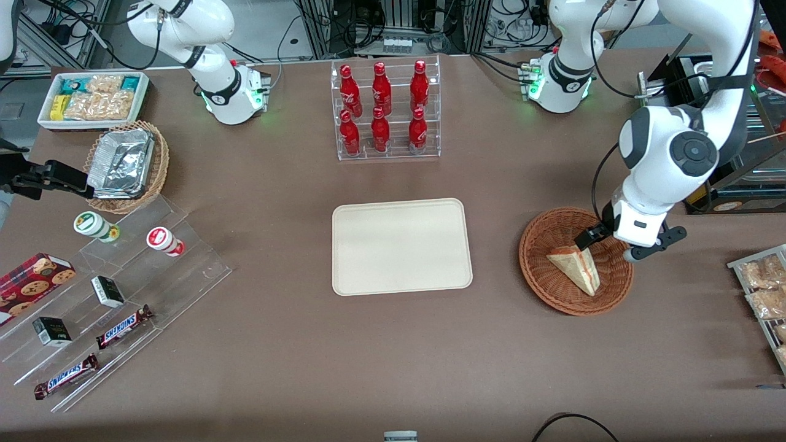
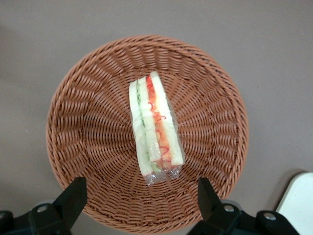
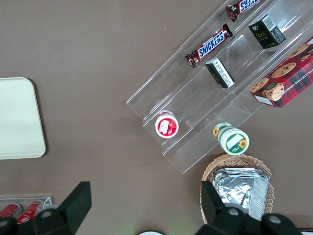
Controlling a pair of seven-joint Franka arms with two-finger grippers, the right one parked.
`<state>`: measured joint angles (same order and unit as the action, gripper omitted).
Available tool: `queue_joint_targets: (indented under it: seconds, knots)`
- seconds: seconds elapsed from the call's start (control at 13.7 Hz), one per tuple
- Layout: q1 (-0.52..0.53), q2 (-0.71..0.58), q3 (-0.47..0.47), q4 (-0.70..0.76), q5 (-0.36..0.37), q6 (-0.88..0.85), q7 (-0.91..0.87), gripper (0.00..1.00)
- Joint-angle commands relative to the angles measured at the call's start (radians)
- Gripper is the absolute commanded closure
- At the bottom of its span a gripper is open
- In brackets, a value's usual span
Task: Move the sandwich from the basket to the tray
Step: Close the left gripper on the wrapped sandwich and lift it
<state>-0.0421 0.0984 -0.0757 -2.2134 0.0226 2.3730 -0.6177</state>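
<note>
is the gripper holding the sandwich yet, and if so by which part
Nothing is held. The gripper hovers open above the basket, and the sandwich lies loose in it, untouched by either finger.

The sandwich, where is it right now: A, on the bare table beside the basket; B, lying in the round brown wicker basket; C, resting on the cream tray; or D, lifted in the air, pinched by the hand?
B: the sandwich lies inside the basket, with the open hand above it and touching nothing, while the tray holds nothing.
</note>
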Motion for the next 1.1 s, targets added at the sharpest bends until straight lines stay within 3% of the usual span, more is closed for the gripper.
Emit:
queue_joint_targets:
  seconds: [0.0,1.02]
  knots:
    - [-0.005,0.017,-0.001,-0.022,0.017,0.084,-0.114,0.0]
    - [-0.021,0.167,0.008,-0.025,0.022,0.247,-0.172,0.0]
